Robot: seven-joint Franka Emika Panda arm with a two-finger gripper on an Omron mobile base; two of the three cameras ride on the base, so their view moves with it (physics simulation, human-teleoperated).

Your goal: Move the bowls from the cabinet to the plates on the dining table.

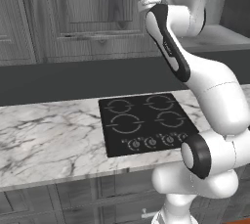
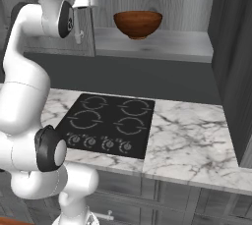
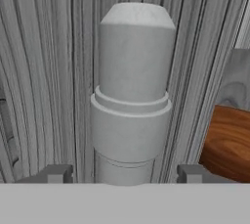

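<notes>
Light is even and diffuse in all three rendered views, with no strong source. A soft gloss lies on the white arm [image 1: 215, 96] and the brown bowl [image 2: 138, 23]. The hand view looks coarse and slightly blurred up close.

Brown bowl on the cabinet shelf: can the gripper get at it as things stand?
Probably yes. The gripper straddles a cabinet door handle left of the open shelf; the brown bowl sits uncovered there.
</notes>
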